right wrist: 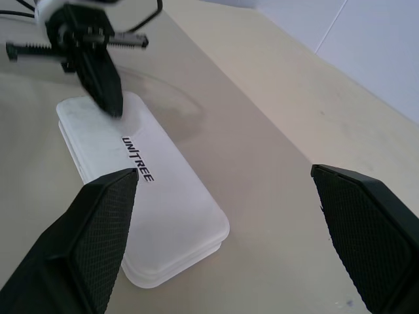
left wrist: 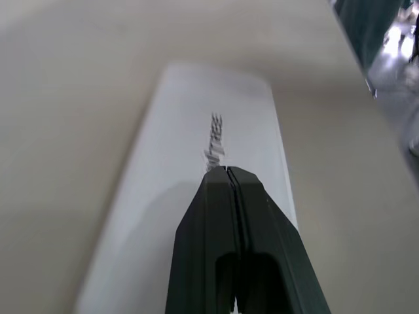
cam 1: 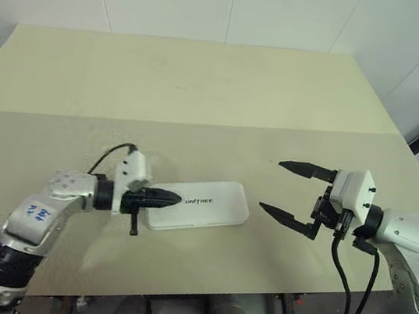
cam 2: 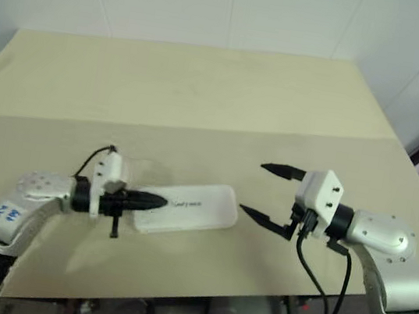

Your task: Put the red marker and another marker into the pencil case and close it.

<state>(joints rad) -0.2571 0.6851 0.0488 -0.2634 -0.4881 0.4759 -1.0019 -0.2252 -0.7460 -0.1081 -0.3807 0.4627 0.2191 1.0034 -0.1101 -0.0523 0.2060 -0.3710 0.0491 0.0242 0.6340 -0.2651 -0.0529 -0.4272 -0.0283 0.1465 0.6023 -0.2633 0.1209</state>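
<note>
The pencil case [cam 1: 198,205] was seen lying flat on the table [cam 1: 202,101], lower centre of the head frame, lid down and apparently shut, UNITREE print facing up. The left gripper [cam 1: 172,197] was held over the case's left end, fingers pressed together with nothing between them; in the left wrist view the clenched tips [left wrist: 226,171] were placed just short of the print. Whether the tips touched the lid could not be told. The right gripper [cam 1: 290,190] was held right of centre, just beside the case's right end but apart from it, fingers [right wrist: 105,229] spread wide and empty. The red marker and the second marker were not spotted on the table; it was judged likely that both were already inside, though that could not be confirmed with the lid down. The step in hand was judged to be the closing press, or its end. Next move was judged to call for a check that the lid was fully seated along its edge, then both grippers lifted clear without the case being dragged.
</note>
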